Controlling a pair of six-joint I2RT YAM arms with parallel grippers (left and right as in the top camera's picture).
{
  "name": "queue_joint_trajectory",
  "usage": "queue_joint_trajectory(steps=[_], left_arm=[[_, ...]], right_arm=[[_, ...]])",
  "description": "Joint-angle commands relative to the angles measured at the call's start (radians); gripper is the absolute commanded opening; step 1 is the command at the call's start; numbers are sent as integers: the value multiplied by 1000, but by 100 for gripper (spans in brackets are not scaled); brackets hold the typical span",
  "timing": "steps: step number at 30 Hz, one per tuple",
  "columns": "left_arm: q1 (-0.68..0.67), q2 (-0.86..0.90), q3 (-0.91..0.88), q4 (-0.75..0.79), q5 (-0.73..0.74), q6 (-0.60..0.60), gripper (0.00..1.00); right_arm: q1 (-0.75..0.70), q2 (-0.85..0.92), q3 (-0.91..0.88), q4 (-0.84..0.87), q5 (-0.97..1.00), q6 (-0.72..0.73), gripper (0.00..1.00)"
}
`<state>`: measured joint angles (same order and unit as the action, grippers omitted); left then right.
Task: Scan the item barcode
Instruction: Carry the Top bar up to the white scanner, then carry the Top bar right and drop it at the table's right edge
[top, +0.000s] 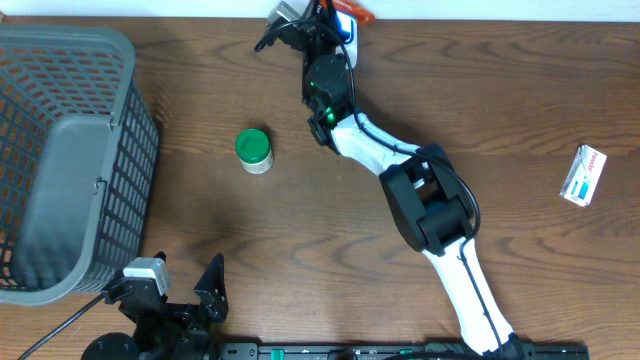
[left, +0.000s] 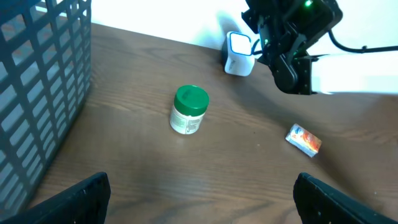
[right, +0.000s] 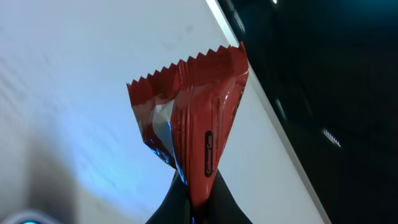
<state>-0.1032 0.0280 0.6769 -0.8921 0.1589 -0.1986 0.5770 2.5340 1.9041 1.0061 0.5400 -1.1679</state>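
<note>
While the right hand (right: 196, 202) pinches its lower corner, the glossy red packet (right: 199, 124) stands above it, saw-toothed along the top; the left wrist view shows the white, boxy scanner (left: 239, 53) beside that hand. The left hand (left: 202, 199) stands wide open.

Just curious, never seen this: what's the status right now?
Right tool shut on red packet, near scanner. Left tool open, empty. Jar, small box lie clear of it.
</note>
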Motion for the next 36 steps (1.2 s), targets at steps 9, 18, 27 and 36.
queue_joint_trajectory(steps=[9,18,27,36], left_arm=[[-5,-3,1,2,10,2,94],[-5,-3,1,2,10,2,94],[-5,-3,1,2,10,2,94],[-5,-3,1,2,10,2,94]], right_arm=[[-68,174,124,-4,-365,-16,1],[-83,201,148,-12,-438,-4,1],[-101,201,148,-90,-439,8,1],[-79,157,148,-142,-329,-80,1]])
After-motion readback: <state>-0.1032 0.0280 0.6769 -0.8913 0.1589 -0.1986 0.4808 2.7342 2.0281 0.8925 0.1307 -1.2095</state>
